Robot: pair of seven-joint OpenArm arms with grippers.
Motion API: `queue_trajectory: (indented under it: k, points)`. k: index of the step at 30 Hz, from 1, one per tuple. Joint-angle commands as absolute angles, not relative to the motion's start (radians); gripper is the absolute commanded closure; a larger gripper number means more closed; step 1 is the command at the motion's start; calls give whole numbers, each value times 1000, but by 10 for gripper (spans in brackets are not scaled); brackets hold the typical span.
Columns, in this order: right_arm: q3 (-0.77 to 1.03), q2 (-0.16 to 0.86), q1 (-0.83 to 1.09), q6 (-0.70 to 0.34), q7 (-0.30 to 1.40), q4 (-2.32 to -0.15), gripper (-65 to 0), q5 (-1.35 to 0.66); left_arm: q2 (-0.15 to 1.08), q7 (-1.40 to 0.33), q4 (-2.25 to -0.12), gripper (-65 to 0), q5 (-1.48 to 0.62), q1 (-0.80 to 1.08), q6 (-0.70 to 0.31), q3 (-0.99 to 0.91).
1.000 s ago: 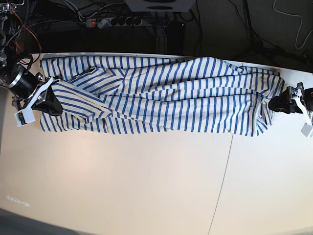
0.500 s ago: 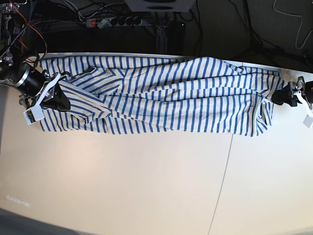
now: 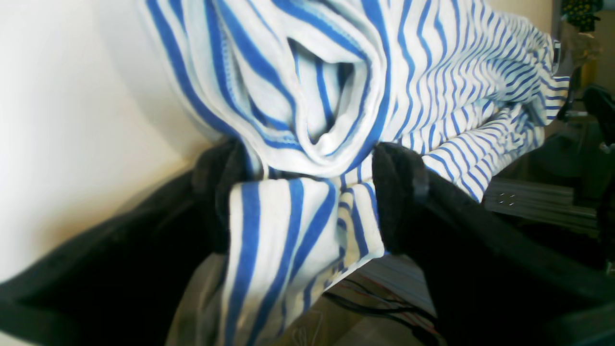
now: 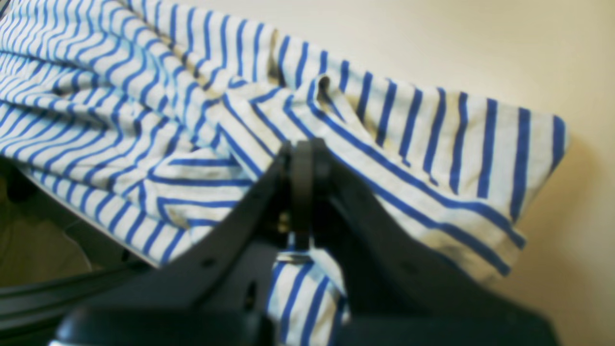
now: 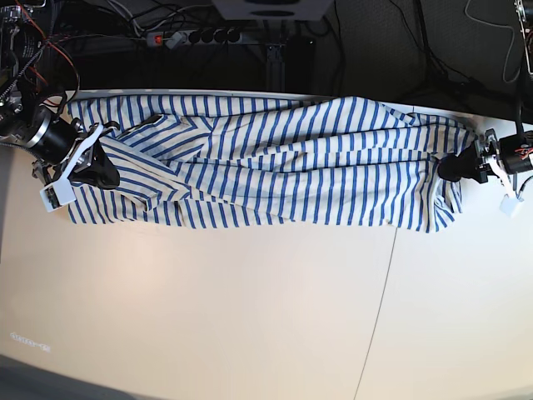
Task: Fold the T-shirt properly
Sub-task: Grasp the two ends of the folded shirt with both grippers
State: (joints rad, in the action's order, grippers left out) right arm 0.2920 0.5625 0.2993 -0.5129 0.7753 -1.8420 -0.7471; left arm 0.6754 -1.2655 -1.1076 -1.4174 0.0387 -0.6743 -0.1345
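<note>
Stretching across the far half of the pale table (image 5: 250,317), the T-shirt (image 5: 275,167) lies in a long, rumpled band of white cloth with blue stripes, one end at each arm. The right gripper (image 5: 102,171) sits at the band's end on the base view's left, its dark jaws shut on nothing above the cloth (image 4: 300,158). The left gripper (image 5: 454,167) is at the other end, its jaws spread wide with a bunched fold of striped cloth (image 3: 307,202) lying between the two dark pads; whether they actually press it, I cannot tell.
</note>
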Motion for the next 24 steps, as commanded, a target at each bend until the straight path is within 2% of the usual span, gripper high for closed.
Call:
queue_trajectory:
  k: [1, 7, 11, 13, 17, 21, 24]
  points:
    - [299, 579, 292, -599, 760, -1857, 0, -760, 687, -1277, -1114, -439, -1404, 33, -698, -137]
    - [299, 579, 292, -599, 760, -1857, 0, -760, 680, -1271, -1114, -439, -1418, 30, -698, -137]
    - [299, 579, 292, -599, 760, -1857, 0, -759, 662, -1169, -1114, -431, -1370, 31, -698, -137]
    - [299, 579, 294, -599, 760, -1857, 0, -759, 652, -1114, -1114, -376, -1341, 31, -698, -137]
    - [299, 579, 294, -599, 760, -1856, 0, -759, 641, -1106, -1114, -165, -1341, 30, -698, -137]
    - [299, 579, 294, -599, 760, -1856, 0, -759, 638, -1080, -1114, 0, -1300, 27, -698, -137]
    - [299, 579, 294, -599, 759, -1856, 0, -759, 632, -1046, -1114, 0, -1225, 7, -698, -137]
